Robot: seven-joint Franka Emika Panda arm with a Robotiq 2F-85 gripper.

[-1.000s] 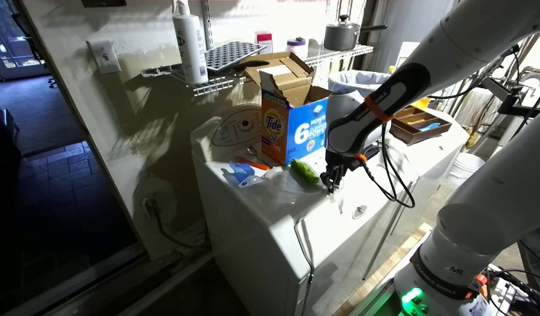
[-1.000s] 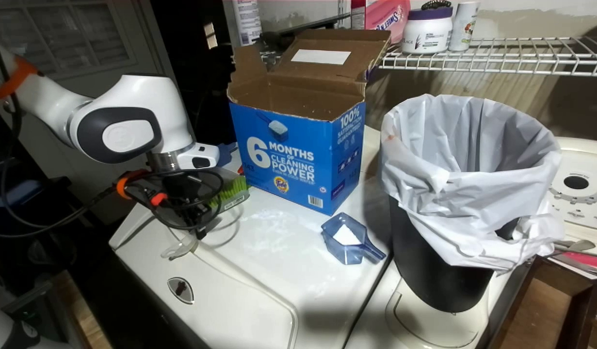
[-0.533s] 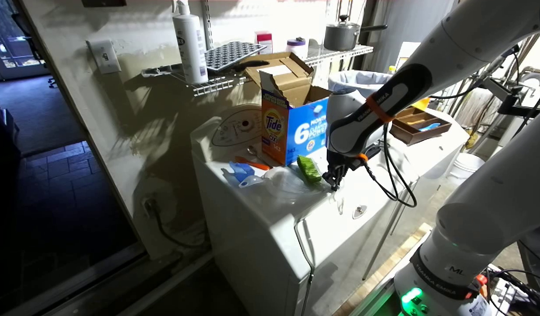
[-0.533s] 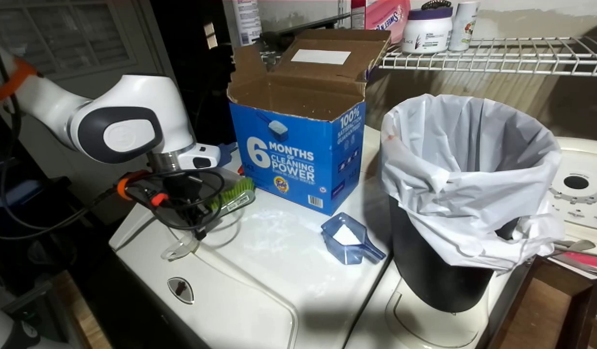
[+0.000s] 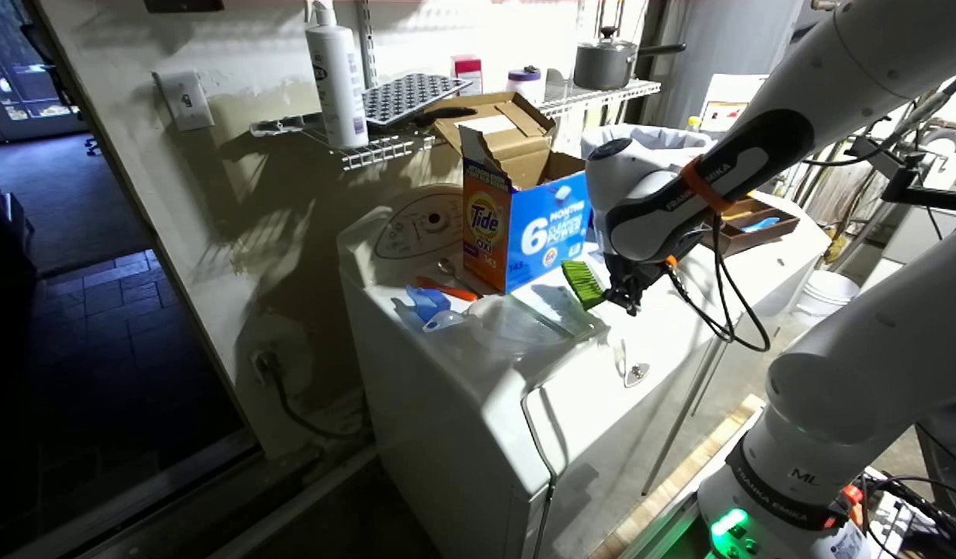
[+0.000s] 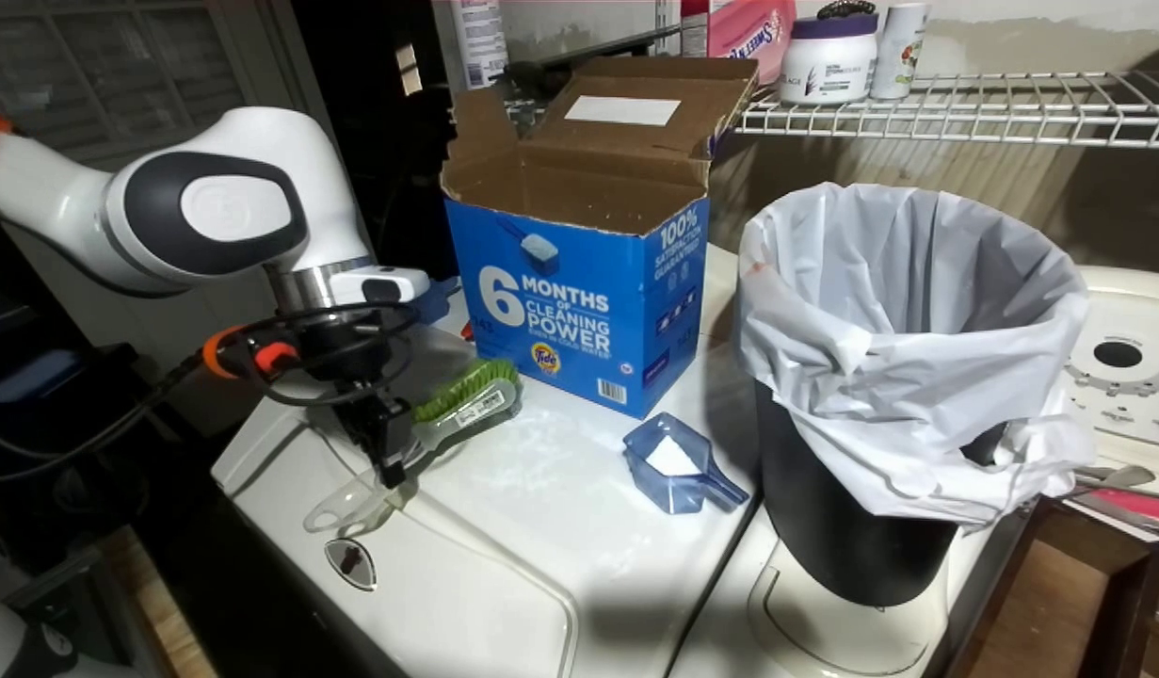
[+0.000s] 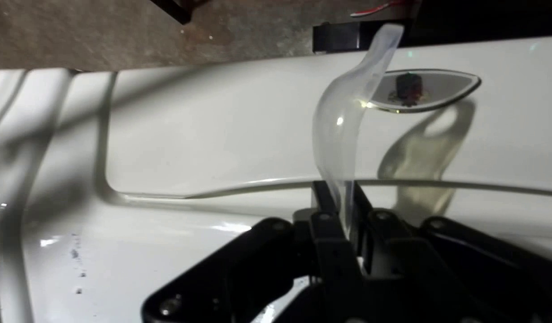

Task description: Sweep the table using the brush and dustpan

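My gripper (image 6: 391, 471) is shut on the clear handle of the brush, and the handle (image 7: 341, 112) sticks out between the fingertips in the wrist view. The brush's green bristles (image 6: 471, 388) point toward the cardboard box; they also show in an exterior view (image 5: 582, 284). The handle's shadow lies apart from it, so it is held above the surface. The clear dustpan (image 5: 512, 322) lies on the white table (image 6: 485, 556), left of the brush in that exterior view. White powder (image 6: 532, 447) is spread on the table beside the brush.
A printed cardboard box (image 6: 570, 301) stands open behind the brush. A blue scoop (image 6: 673, 480) with white powder lies right of the loose powder. A lined black bin (image 6: 852, 508) stands further right. A blue object (image 5: 427, 303) and an orange-handled tool (image 5: 450, 289) lie near the dustpan.
My gripper has carried the brush away from the dustpan, right and slightly up in an exterior view. The brush now shows more fully beside the powder. The box, scoop and bin have not moved.
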